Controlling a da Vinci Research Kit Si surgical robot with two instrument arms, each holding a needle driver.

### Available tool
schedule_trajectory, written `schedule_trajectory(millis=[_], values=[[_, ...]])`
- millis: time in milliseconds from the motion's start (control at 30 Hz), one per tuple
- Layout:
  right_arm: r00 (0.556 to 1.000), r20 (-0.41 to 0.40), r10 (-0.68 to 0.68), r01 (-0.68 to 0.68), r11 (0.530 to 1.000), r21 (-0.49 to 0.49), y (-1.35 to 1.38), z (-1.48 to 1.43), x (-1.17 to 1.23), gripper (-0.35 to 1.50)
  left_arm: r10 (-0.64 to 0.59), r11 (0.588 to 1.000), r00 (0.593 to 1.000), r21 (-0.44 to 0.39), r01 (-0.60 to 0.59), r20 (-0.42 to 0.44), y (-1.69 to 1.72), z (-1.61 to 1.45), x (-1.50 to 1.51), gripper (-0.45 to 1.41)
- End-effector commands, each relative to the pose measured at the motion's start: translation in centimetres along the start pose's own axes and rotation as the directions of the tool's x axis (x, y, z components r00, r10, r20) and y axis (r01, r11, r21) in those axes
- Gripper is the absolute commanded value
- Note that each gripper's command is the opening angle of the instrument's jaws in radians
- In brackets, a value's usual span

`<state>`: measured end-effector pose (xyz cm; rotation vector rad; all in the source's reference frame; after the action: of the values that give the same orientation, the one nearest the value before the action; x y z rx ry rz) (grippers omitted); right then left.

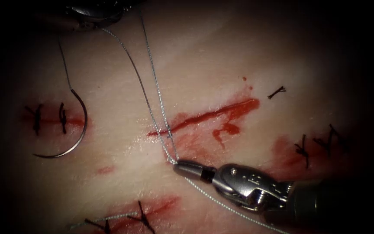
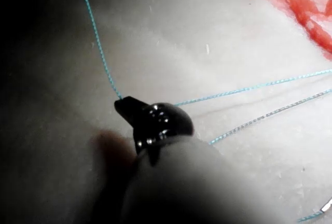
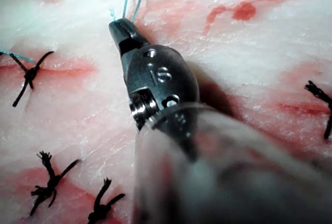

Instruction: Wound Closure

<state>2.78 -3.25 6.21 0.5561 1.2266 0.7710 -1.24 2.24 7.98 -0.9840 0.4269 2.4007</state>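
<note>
1. Spreading under both tools, the tissue [image 1: 204, 65] carries an open cut [image 1: 208, 116] near its middle, rimmed with red fluid [image 1: 228, 129].
2. The right tool [image 1: 176, 164] enters from the lower right; its jaws are pressed together on the thread [image 1: 152, 69] just below the cut's left end, and its own body hides the tissue to the lower right of the cut. In the right wrist view the same tool [image 3: 118, 28] pinches two strands close to their end, and a raised mark on its housing looks like an "S", though I cannot read it for certain.
3. The left tool [image 1: 92, 13] sits at the top edge, left of the cut; in the left wrist view its tip [image 2: 123, 106] meets the thread where strands fan out from it, but whether those jaws are together or apart cannot be told.
4. The needle [image 1: 72, 130] lies free on the tissue well left of the cut, held by neither tool, curving beside two dark stitches [image 1: 48, 118]; whether its point has entered the tissue cannot be told.
5. More dark stitches [image 1: 317, 145] sit to the right of the cut and others [image 1: 126, 219] along the bottom.
6. A cut end of thread [image 1: 277, 92] lies above and right of the cut.
</note>
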Motion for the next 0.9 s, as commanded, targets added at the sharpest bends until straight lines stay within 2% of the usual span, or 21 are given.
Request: schedule_trajectory(millis=[33,300,667,900], values=[[1.000,0.012,0.008,-0.008,1.000,0.004,-0.04,0.06,-0.08,-0.35,0.050,0.999,0.998,0.018,-0.051,0.030,0.03,0.10,-0.03,-0.45],[0.999,0.030,0.012,-0.012,1.000,0.000,-0.04,0.03,-0.10,-0.35,0.106,0.991,0.991,0.069,-0.112,0.087,-0.03,0.16,-0.11,-0.45],[0.999,0.047,0.007,-0.007,1.000,-0.006,0.01,0.01,-0.16,-0.35,0.096,0.990,0.990,0.093,-0.106,0.105,-0.23,0.12,-0.20,-0.45],[0.998,0.057,0.010,-0.009,1.000,-0.007,0.01,-0.01,-0.19,-0.35,0.088,0.991,0.990,0.094,-0.098,0.106,-0.24,0.12,-0.21,-0.45]])
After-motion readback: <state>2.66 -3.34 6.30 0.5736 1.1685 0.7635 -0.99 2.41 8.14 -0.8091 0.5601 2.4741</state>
